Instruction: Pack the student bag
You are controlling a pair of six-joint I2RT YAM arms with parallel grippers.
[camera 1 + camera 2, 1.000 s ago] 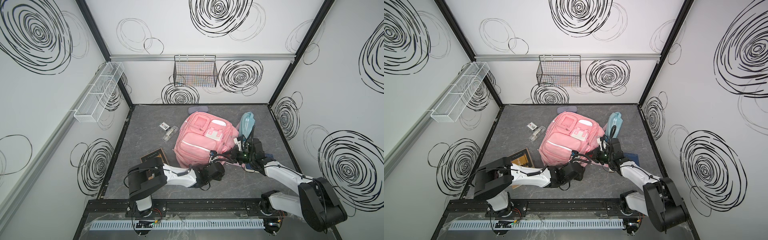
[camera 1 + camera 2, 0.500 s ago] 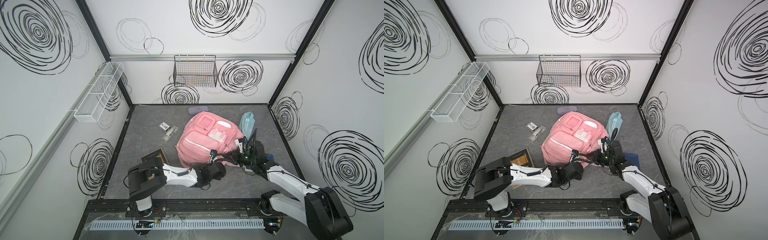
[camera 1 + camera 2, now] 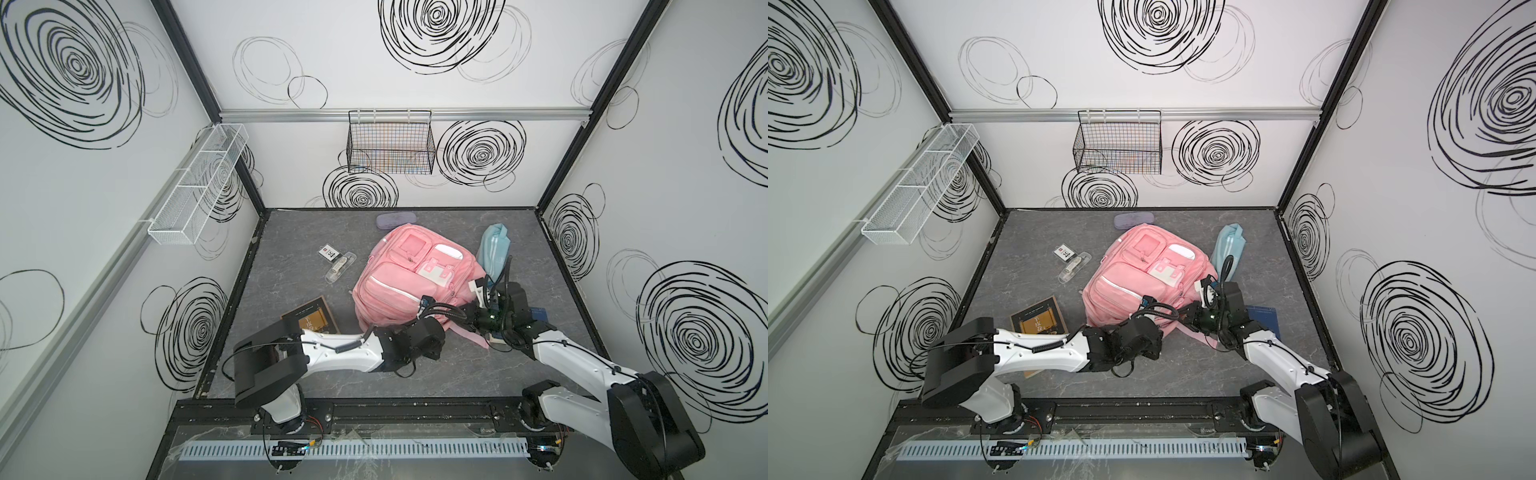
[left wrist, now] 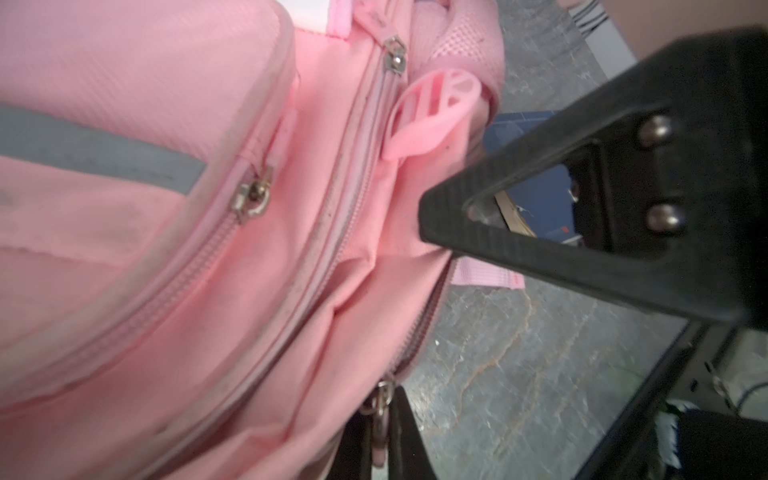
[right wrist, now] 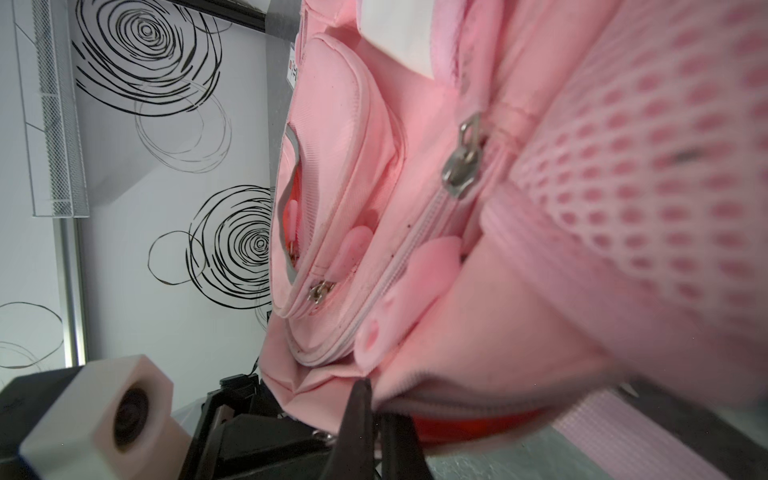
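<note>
Lying pockets-up in the middle of the grey worktop (image 3: 465, 374), long axis roughly near-to-far, the large pink fabric backpack (image 3: 409, 282) covers in both top views what only the wrist views show: the left gripper (image 4: 380, 411) closed on a metal zip pull (image 4: 379, 428), the right gripper (image 5: 374, 409) clamped on its fabric edge.

Grey table (image 3: 291, 266) carries 7 things: bag (image 3: 399, 286) mid-table, purple case (image 3: 395, 219) behind it, pouch (image 3: 494, 249) at its right, card (image 3: 329, 252) and clear tube (image 3: 341, 266) at its left, brown book (image 3: 311, 318), blue book (image 3: 540, 313).
</note>
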